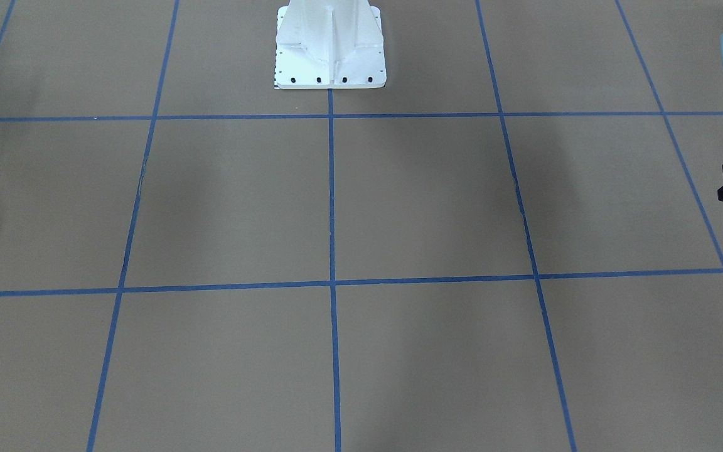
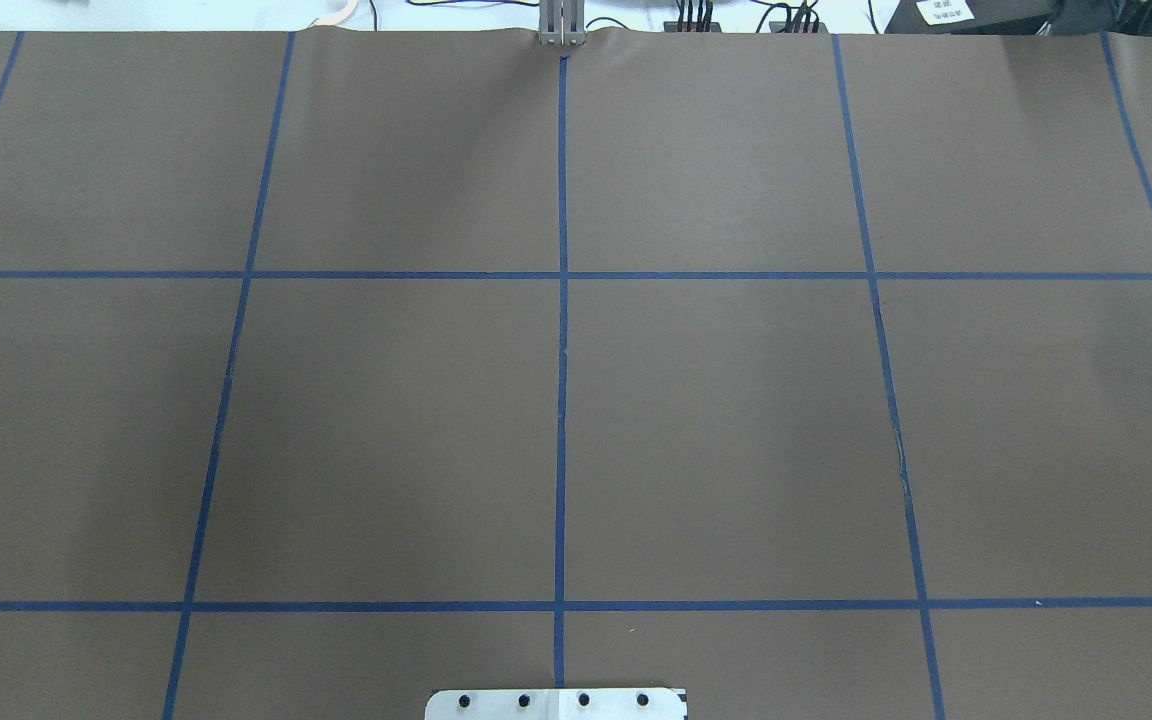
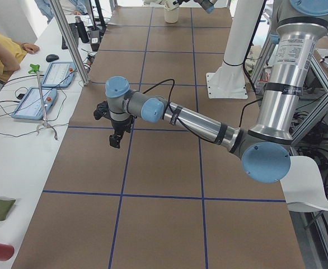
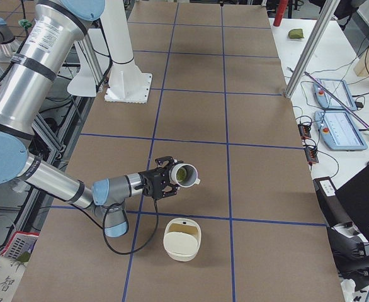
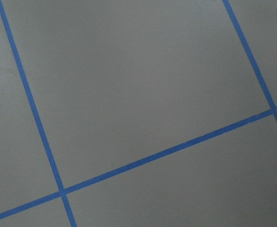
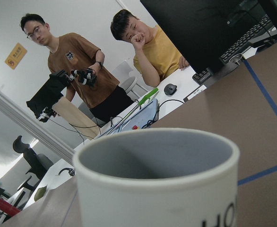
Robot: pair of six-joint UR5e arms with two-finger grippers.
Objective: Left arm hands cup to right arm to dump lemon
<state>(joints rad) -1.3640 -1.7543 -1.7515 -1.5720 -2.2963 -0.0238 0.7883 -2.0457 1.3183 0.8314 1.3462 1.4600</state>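
Sitting at the tip of the right gripper (image 4: 170,180), the cup (image 4: 191,171) is up off the table (image 4: 260,207), toward the table's right end. Its mouth is turned so the right-side view looks into it. A yellow-green lemon (image 4: 180,175) lies inside, and the handle points away from the robot. In the right wrist view the cup's rim and grey inside fill the near foreground, with "HO" of its lettering at the lower right edge. The fingers are too small in the side view and out of frame at the wrist, so I cannot tell how tightly they close on the cup. The right arm (image 4: 52,179) reaches in low from the robot's side.

A white tub (image 4: 182,239) stands on the table near the cup, further right and not touching it.

The left gripper (image 3: 115,140) hangs fingers-down over the table's left end, well apart from the cup. Only its edge shows in the front view, and it is fully open. The left wrist view shows just brown table and blue tape (image 5: 167,153).

A white pedestal (image 1: 330,47) stands at the middle of the robot's edge. Beyond the far edge are a person in brown (image 6: 77,66) and a person in yellow (image 6: 155,52), with a monitor (image 6: 200,28), keyboard (image 6: 252,33) and mouse (image 6: 170,89).
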